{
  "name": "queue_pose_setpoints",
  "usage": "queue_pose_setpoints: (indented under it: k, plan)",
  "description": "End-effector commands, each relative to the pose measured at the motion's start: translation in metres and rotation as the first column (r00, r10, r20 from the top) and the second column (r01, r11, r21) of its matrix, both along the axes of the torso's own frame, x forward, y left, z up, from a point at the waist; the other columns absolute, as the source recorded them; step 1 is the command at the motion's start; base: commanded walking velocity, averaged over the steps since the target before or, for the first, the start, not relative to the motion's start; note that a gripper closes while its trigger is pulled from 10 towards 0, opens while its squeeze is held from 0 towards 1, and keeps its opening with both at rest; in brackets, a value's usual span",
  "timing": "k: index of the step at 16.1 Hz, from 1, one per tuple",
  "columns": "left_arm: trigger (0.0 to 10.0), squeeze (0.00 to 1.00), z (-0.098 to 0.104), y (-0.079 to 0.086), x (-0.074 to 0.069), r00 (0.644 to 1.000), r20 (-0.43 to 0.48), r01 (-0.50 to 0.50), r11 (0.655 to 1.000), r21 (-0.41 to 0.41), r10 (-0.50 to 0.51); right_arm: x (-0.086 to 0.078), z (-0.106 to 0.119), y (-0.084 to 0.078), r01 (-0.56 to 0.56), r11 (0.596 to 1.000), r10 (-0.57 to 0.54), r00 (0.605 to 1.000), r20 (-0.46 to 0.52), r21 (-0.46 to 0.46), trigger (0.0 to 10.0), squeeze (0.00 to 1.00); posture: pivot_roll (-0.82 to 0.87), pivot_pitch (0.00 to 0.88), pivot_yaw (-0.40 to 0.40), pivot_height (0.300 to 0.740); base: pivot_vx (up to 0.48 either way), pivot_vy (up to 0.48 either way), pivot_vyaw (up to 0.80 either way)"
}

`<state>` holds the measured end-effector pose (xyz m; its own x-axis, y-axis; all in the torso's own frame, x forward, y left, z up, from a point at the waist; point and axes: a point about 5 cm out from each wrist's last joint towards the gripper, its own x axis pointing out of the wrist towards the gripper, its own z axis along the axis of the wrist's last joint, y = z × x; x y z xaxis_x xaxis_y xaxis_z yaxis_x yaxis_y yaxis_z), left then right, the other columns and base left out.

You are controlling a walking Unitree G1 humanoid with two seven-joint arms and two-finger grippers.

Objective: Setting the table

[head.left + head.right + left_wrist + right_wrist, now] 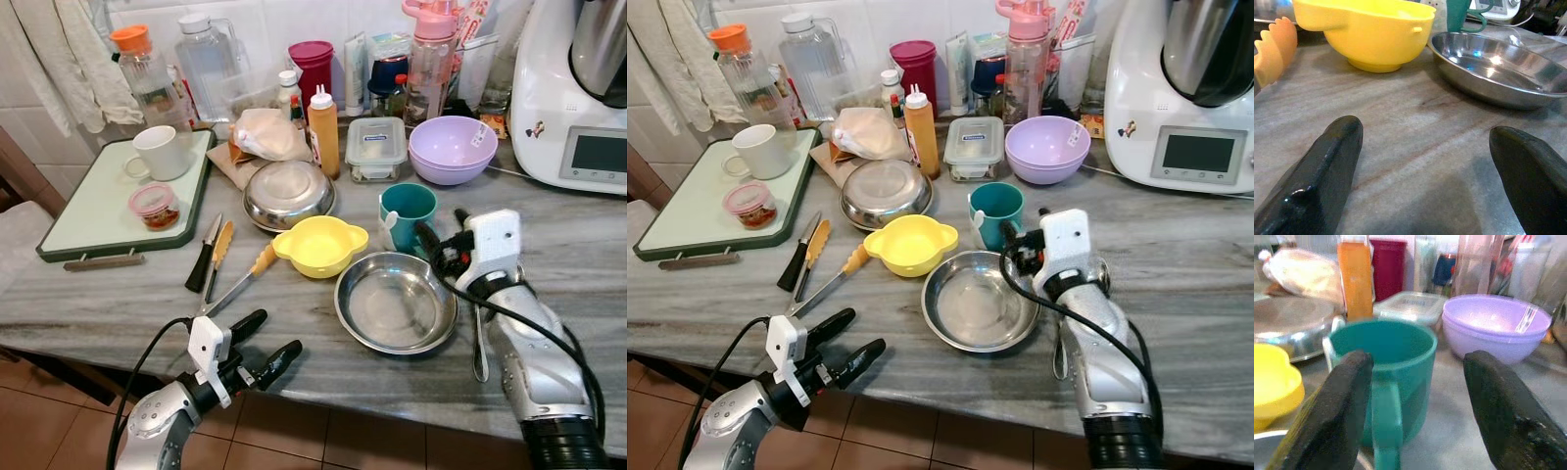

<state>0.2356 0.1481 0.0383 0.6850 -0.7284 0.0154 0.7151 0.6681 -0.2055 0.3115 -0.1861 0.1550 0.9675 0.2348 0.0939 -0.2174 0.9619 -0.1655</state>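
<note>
Left eye view: the left tool (263, 340) sits at the near edge of the grey marble-patterned worktop (118, 304), its two black fingers spread apart with nothing between them. In the left wrist view the fingertips (1327, 161) frame bare worktop, with the yellow plastic two-handled bowl (1366, 29) and the shallow round stainless-steel dish (1498, 68) ahead.

The right tool (443, 233) moves above the worktop further in, beside the far right rim of the steel dish. Its fingers are open and hold nothing. In the right wrist view they stand either side of the teal ceramic mug's handle, which faces the camera; whether they touch the mug cannot be told.

Left of the yellow bowl lie orange-tipped metal tongs (235, 284) and a black-handled knife (204, 257). Behind the yellow bowl sits an upturned stainless-steel bowl (289, 193). Further left, a green-rimmed pale cutting board (88, 206) carries a white cup (162, 152) and a small lidded pink tub (154, 205).

Towards the wall stand an orange squeeze bottle (324, 130), a clear lidded container (375, 147) and stacked lilac plastic bowls (452, 149).
</note>
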Motion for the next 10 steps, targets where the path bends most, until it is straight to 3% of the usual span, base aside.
queue_pose_setpoints:
  k: [1,3,4,10]
  plan:
    - [10.0,0.0,-0.007,0.002,-0.004,1.0,-0.029,0.007,1.0,0.021,-0.007,-0.002,0.012,0.001,0.005,1.0,-0.005,0.999,0.044,-0.007,10.0,1.0,-0.09,0.017,0.113,0.74,0.0,0.0,0.0]
    - [10.0,0.0,-0.007,0.0,-0.003,1.0,-0.009,0.001,1.0,0.016,-0.001,-0.012,0.023,0.011,-0.036,0.999,0.038,0.995,0.095,-0.02,10.0,1.0,-0.1,0.007,0.11,0.74,0.0,0.0,0.0]
    - [10.0,0.0,-0.006,-0.001,-0.001,1.0,0.006,-0.017,1.0,0.01,0.017,-0.019,0.02,0.019,-0.064,0.998,0.064,0.994,0.09,-0.006,10.0,1.0,-0.1,0.0,0.107,0.74,0.0,0.0,0.0]
    - [10.0,0.0,0.0,-0.005,0.003,0.988,0.06,-0.137,0.989,-0.063,0.141,-0.044,0.007,0.031,-0.039,0.999,0.039,0.997,0.067,0.01,10.0,1.0,-0.09,0.0,0.082,0.74,0.0,0.0,0.0]
